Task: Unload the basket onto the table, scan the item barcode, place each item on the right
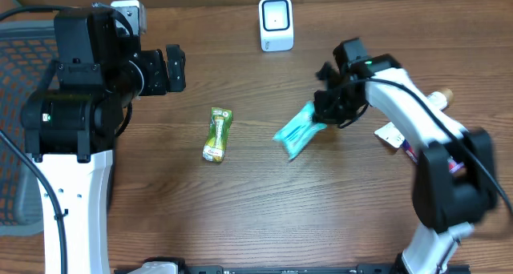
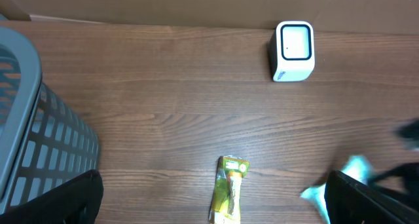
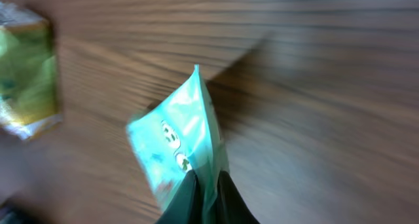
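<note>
My right gripper (image 1: 325, 118) (image 3: 206, 188) is shut on the edge of a teal packet (image 1: 298, 131) (image 3: 177, 142), which hangs over the table's middle right; a corner of the teal packet (image 2: 340, 178) also shows low right in the left wrist view. A white barcode scanner (image 1: 276, 23) (image 2: 294, 50) stands at the table's far edge. A green and yellow snack packet (image 1: 217, 134) (image 2: 229, 188) (image 3: 26, 73) lies flat at centre. My left gripper (image 1: 172, 68) (image 2: 213, 207) hovers open at the left, above and behind the green packet, holding nothing.
A grey slatted basket (image 1: 16, 82) (image 2: 33, 132) sits at the left edge. More packaged items (image 1: 401, 138) lie at the right, partly under my right arm. Bare wood lies between the scanner and the packets.
</note>
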`<state>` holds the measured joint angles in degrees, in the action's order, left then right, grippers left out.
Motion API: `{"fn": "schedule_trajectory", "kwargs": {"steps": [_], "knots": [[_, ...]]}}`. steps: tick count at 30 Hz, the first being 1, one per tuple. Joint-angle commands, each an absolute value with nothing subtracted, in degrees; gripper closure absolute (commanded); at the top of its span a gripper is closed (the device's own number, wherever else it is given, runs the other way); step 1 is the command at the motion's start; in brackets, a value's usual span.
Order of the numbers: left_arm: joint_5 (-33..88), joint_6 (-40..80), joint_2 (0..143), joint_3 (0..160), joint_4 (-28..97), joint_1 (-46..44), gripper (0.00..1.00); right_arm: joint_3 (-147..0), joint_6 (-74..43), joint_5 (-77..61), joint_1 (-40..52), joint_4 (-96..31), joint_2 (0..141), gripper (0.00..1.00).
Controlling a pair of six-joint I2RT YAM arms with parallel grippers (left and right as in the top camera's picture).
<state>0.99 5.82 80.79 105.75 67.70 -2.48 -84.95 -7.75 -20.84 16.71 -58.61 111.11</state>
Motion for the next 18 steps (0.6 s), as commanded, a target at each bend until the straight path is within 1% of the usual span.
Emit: {"fn": "schedule_trajectory", "kwargs": {"steps": [1, 3, 5, 8, 10, 13, 17, 18], "knots": [[0.67, 5.13, 81.01, 106.24, 67.72, -2.26, 0.0, -86.5, -22.31, 12.88, 21.76, -64.18, 101.16, 0.96], [0.67, 5.13, 81.01, 106.24, 67.72, -2.26, 0.0, -86.5, -29.02, 24.14, 24.95, -68.58, 100.38, 0.96], [0.67, 5.13, 81.01, 106.24, 67.7, -2.26, 0.0, -86.24, -34.37, 31.11, 27.73, -71.59, 101.06, 0.96], [0.64, 5.13, 81.01, 106.24, 67.72, -2.26, 0.0, -85.43, -40.36, 37.6, 31.51, -72.79, 103.7, 0.96], [0.67, 5.13, 81.01, 106.24, 67.72, -2.26, 0.0, -85.43, -42.22, 39.46, 33.91, -72.27, 107.11, 0.96], [0.64, 5.15, 81.01, 106.24, 67.72, -2.26, 0.0, -85.43, -42.48, 37.56, 35.79, -71.24, 110.74, 0.96], [0.67, 5.13, 81.01, 106.24, 67.7, -2.26, 0.0, -85.43, -41.19, 25.21, 38.83, -67.4, 113.06, 0.96], [0.64, 5.13, 81.01, 106.24, 67.72, -2.26, 0.0, -85.52, -40.29, 24.1, 39.53, -66.46, 113.01, 0.96]]}}
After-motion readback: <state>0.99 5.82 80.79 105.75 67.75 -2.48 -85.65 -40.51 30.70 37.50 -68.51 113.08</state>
